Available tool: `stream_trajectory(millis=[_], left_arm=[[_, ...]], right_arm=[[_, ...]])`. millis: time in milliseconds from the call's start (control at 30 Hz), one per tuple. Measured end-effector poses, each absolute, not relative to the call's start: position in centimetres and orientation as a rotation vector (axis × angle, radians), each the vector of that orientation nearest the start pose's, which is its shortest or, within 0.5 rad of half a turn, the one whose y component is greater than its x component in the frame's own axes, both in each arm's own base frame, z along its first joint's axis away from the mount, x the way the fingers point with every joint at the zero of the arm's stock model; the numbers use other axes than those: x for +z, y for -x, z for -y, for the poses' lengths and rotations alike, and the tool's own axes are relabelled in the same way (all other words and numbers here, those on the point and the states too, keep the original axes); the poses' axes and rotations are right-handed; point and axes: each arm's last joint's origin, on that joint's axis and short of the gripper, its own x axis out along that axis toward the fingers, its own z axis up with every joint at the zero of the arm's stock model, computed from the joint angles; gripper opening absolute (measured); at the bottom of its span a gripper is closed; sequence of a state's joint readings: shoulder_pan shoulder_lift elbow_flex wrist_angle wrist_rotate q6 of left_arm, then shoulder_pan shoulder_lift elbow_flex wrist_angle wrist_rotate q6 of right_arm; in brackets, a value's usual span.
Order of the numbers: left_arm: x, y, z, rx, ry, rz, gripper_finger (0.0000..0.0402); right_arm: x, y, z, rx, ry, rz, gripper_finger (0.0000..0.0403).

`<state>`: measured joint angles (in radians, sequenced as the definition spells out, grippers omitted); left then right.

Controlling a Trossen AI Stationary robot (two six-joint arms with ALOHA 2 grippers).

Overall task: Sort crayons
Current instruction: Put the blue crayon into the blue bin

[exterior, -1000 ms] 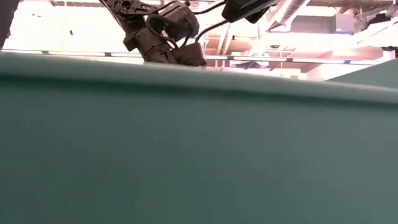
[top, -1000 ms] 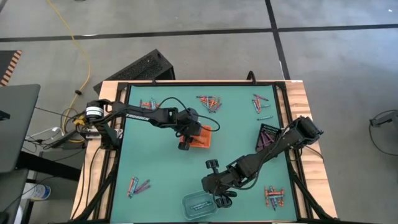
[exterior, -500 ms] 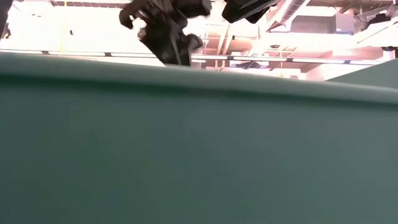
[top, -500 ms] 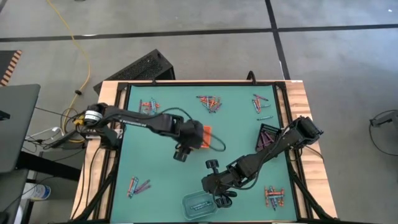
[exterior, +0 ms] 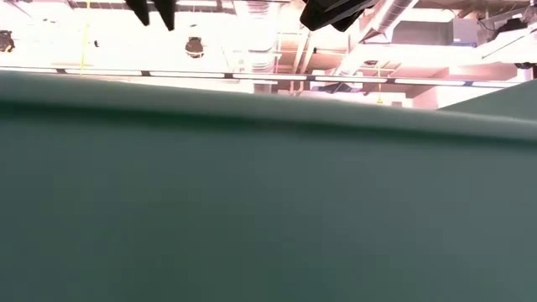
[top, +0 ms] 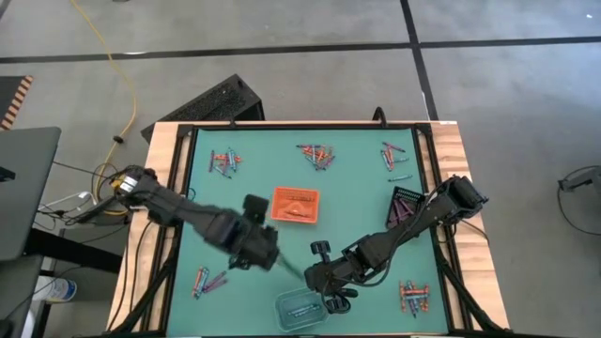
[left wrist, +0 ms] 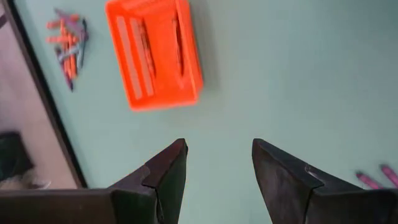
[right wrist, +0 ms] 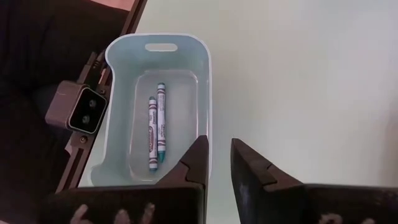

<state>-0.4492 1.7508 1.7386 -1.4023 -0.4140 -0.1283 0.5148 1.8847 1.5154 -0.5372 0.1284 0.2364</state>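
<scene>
Ahead of the left claw (left wrist: pixel 214 165), whose fingers stand apart and empty, sits the orange tray (left wrist: pixel 155 50) with crayons in it, and a loose heap of crayons (left wrist: pixel 67 40) lies beyond that by the table (left wrist: pixel 298 74) edge. Two purple crayons (left wrist: pixel 376 177) lie off to one side. The right claw (right wrist: pixel 217 162), narrowly parted and holding nothing, hovers just beside the clear tray (right wrist: pixel 158 106), where two teal crayons rest. Judged risk: descending here, it could clip the rim and tip the tray.
</scene>
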Motion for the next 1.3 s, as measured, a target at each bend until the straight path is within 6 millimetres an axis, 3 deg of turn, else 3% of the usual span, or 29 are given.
stream_trajectory(millis=[267,633,900,1133,1300], left_arm=[[32.0,-25.5,18.5,0.117,-0.479,-1.299,0.0171],[32.2,-19.6,24.6,0.181,-0.428,-1.065,0.0171],[31.7,-17.1,26.3,0.224,-0.346,-0.966,0.0171],[27.3,-15.9,25.7,0.322,-0.367,-1.057,0.0171],[25.4,-15.7,25.2,0.374,-0.363,-1.075,0.0171]], right_arm=[[24.6,-36.0,-19.9,0.254,0.069,-0.898,0.0062],[24.6,-36.0,-19.9,0.254,0.069,-0.898,0.0062],[24.6,-36.0,-19.9,0.254,0.069,-0.898,0.0062],[24.6,-36.0,-19.9,0.254,0.069,-0.898,0.0062],[24.6,-36.0,-19.9,0.254,0.069,-0.898,0.0062]])
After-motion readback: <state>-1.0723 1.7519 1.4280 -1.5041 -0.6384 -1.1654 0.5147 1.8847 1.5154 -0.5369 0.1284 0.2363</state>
